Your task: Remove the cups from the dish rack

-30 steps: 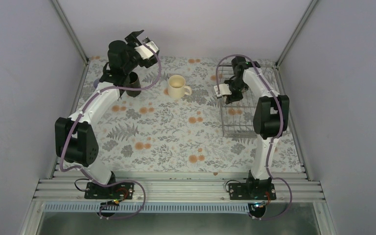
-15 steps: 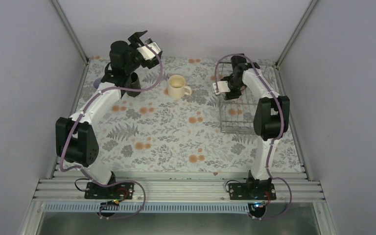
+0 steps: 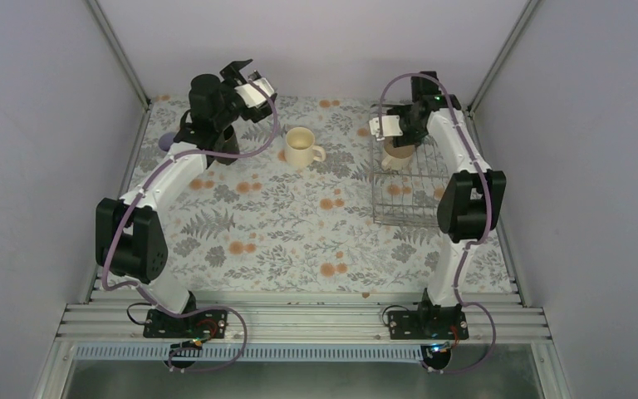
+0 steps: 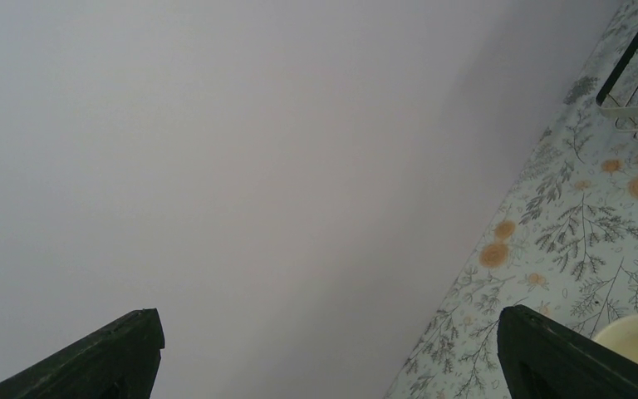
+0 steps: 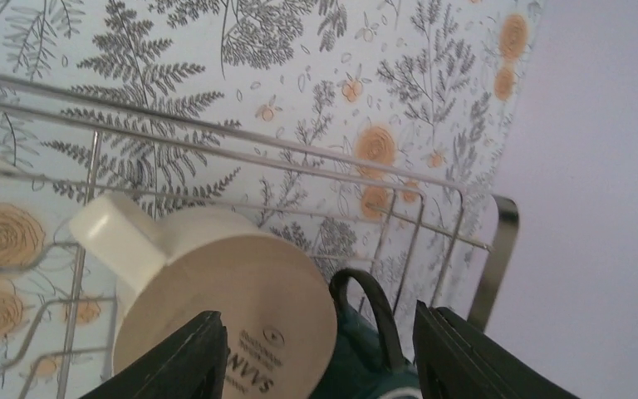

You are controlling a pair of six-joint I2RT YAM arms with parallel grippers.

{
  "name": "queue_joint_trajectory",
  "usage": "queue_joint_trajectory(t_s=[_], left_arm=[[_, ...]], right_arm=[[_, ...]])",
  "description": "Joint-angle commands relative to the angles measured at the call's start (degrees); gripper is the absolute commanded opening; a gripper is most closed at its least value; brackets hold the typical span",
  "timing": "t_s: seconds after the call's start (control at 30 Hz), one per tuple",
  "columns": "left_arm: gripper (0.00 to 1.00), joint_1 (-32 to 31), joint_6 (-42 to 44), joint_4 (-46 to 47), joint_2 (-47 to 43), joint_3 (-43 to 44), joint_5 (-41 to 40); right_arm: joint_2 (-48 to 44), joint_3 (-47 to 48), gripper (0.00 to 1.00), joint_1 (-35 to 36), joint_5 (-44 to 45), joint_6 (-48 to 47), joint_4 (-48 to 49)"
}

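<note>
the left arm [image 3: 166, 174] reaches from its base at the lower left of the overhead view to the upper left corner of the desk [image 3: 282, 241]. its wrist is tipped up and back toward the rear wall. the left fingers [image 4: 120, 357] are spread wide; in the wrist view they sit at the two bottom corners of the frame with only the wall and a strip of the desk between them. beneath that wrist a dark mug [image 3: 228, 143] stands on the desk, partly hidden by the arm. a small lavender cup [image 3: 166, 141] sits to its left, near the left wall. a cream mug [image 3: 301, 147] stands upright at the upper middle of the frame, mouth up and handle to the right, well apart from the rack.

the right arm [image 3: 458, 158] rises from the lower right with its elbow high. it folds down over the far end of the dish rack [image 3: 399, 208], which lies at the upper right of the overhead view. the right fingers [image 5: 465, 357] are spread apart and point down into the rack, pinching nothing. in the wrist view they frame two cups at the bottom of the picture. a second cream mug [image 5: 233, 291] lies tilted with its printed base toward the camera and its handle sticking out toward the left of the frame. a dark green mug [image 5: 357, 366] sits right beside it, its handle arching up between the two. whether either finger touches the cream base cannot be told. both cups sit inside the wire walls at the rack's far end.
</note>
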Motion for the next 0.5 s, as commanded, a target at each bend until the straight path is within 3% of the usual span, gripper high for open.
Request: queue_joint_trajectory(t_s=[0.0,0.13,0.23,0.3,0.37,0.47], left_arm=[[1.0,-0.31,-0.59,2.05,-1.22,-0.78,0.84],[1.0,-0.36,-0.66,2.29,-1.24,-1.13,1.03],[1.0,-0.35,-0.7,2.16,-1.19,-1.35,1.38],[1.0,-0.34,-0.67,1.78,-1.27,-1.56,2.06],[1.0,-0.3,-0.7,1.46,-1.29,-1.67,2.77],[1.0,-0.3,-0.76,1.45,-1.27,-1.95,3.21]], right_arm=[[-1.89,1.35,0.59,-0.71,-1.77,-2.71,-3.21],[-1.84,0.32,0.59,-0.91,-0.53,-3.69,-3.63],[-0.46,2.31,0.66,-1.87,0.24,-3.13,-5.19],[2.88,8.25,0.76,-2.91,-0.12,-0.44,-8.75],[7.66,16.93,0.95,-3.95,-1.2,3.17,-14.03],[12.12,22.03,1.0,-4.89,-0.82,2.46,-20.83]])
